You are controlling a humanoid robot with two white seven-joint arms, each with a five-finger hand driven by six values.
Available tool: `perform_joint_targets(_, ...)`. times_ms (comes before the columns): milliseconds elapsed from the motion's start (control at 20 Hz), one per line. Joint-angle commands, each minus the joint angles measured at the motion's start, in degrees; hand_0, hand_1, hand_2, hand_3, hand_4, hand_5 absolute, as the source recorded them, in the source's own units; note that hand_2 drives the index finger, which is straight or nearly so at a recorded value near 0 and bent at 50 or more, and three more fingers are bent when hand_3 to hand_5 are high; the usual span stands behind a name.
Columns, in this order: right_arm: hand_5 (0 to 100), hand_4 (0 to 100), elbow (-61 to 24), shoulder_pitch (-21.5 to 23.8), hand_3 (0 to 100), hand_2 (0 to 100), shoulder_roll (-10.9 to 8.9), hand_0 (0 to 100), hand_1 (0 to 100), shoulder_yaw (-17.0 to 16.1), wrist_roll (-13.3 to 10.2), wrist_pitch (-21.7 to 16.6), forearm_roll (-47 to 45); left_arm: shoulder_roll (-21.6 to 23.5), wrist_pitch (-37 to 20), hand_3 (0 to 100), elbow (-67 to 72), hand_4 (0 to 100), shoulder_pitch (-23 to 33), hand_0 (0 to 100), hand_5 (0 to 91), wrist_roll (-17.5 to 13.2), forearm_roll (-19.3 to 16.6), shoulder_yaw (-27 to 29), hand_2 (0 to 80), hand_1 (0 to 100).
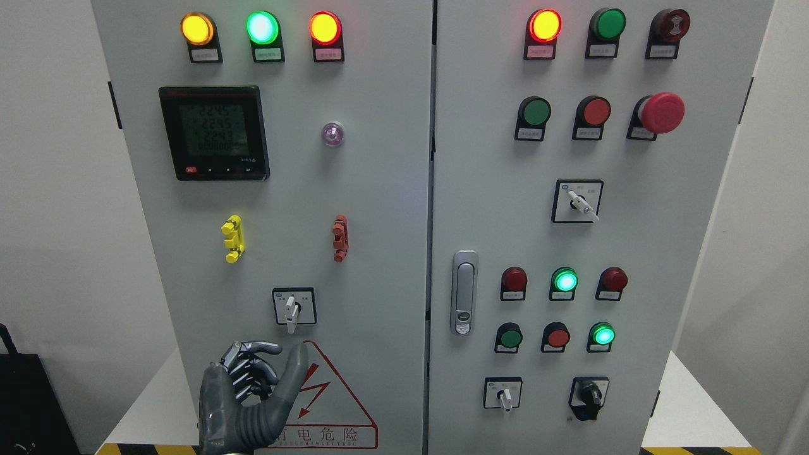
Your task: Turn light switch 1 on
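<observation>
Your left hand (pixel 249 395) comes up from the bottom edge, left of the middle, in front of the left door (pixel 278 253) of the grey cabinet. Its fingers (pixel 253 363) are curled in toward the palm and the thumb (pixel 292 373) stands up; it holds nothing. The thumb tip is just below the small rotary switch (pixel 292 308), near it but not touching, and it covers a part of the red warning triangle (pixel 335 404). The switch handle points straight down. Above the switch you see a yellow clip (pixel 232 238) on the left and a red clip (pixel 340 237) on the right. Higher there is a black meter (pixel 215 133) with a lit display, and at the top three lamps are glowing: orange, green, orange-red. On the right door (pixel 607 253) are more lamps, push buttons, a red mushroom button (pixel 660 114) and a metal door handle (pixel 464 292).
</observation>
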Motion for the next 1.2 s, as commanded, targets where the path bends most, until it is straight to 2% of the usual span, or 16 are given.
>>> perform_joint_targets(0,0,0,0.00,0.00,0,0,0.00,5,0,0.00,0.04,-0.04,0.01,-0.48,1.04,88,0.29,90,-1.52,5,82.4,0.59,-0.02,-0.07,52.1,60)
perform_joint_targets(750,0,0,0.00,0.00,0,0,0.00,5,0,0.00,-0.05,-0.04,0.01,-0.92,3.15,89,1.26,89,-4.51,4,81.9,2.08,0.07,-0.07,53.3,61)
perform_joint_targets(1150,0,0,0.00,0.00,0,0,0.00,5,0,0.00,0.04,-0.04,0.00,-1.10,6.05,89,1.70,90,-5.56,4,83.2,2.09,0.42,-0.24,54.4,61)
